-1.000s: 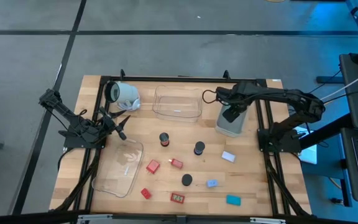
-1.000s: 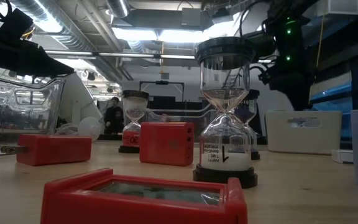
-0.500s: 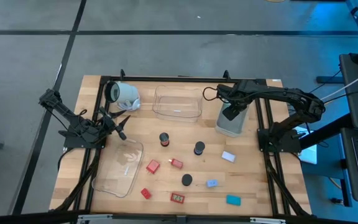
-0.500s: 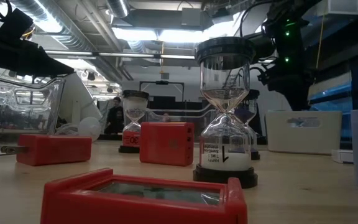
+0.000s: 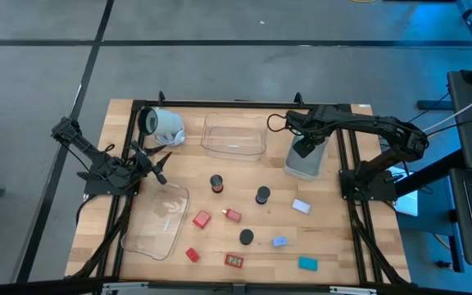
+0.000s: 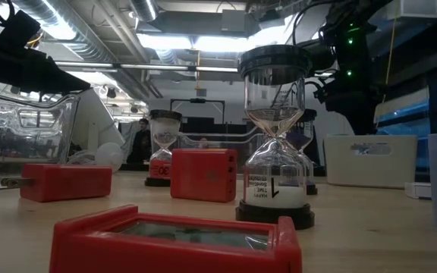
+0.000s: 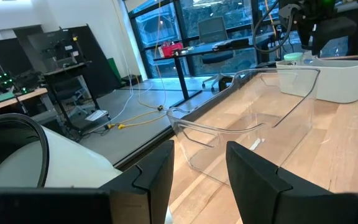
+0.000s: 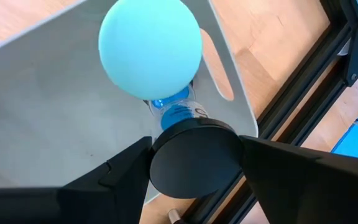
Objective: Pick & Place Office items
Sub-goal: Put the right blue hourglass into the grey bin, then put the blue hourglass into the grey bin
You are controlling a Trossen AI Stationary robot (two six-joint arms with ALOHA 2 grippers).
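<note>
With the right gripper [image 8: 196, 163] clamped on the blue hourglass [image 8: 151, 46] it held inside the grey tub [image 8: 42, 124], and the left gripper [image 7: 201, 168] waiting narrowly apart and empty, most other office items [image 5: 201, 219] lay loose, well away from both, so most sorting seemed undone.

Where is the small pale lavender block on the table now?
High view: the pale lavender block lies right of centre, between the grey square tub and a small blue block.

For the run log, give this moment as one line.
right gripper: over tub, at blue hourglass | left gripper: idle near mug, empty
</note>
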